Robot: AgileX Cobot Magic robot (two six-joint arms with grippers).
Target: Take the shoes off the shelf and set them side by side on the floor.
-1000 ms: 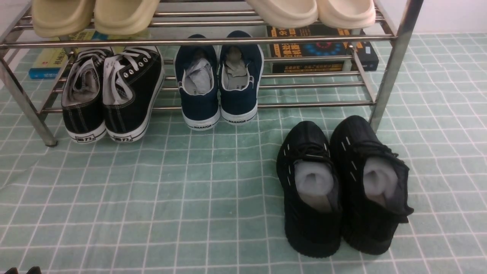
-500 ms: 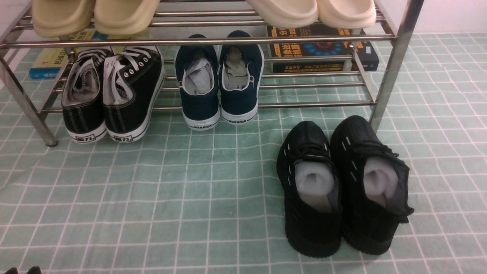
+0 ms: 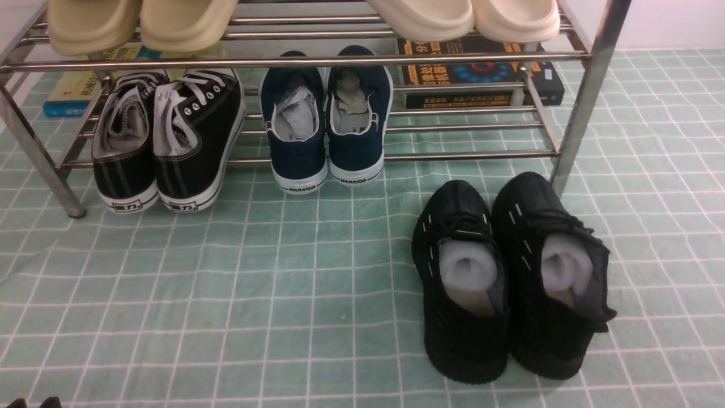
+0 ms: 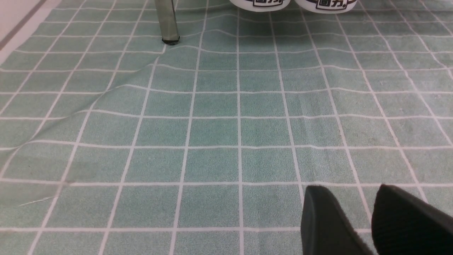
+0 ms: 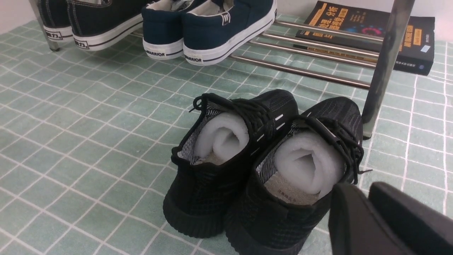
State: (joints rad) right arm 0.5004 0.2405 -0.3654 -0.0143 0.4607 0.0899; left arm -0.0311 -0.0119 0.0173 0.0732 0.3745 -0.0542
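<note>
Looking left to right: the floor point(image 3: 226, 294), a pale green gridded sheet, wrinkles near the shelf point(image 3: 589, 85) leg. The left gripper point(image 4: 368, 219) hovers over bare grid, fingers slightly apart, nothing between them. The shoes point(image 3: 510, 283) sit side by side on the floor by the shelf's right front leg. The right gripper point(image 5: 368, 209) is on the near side of them, jaws nearly together, holding nothing.

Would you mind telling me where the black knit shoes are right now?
In the front view, the black knit shoes sit side by side on the green floor, right of centre, just in front of the shelf's right front leg.
</note>
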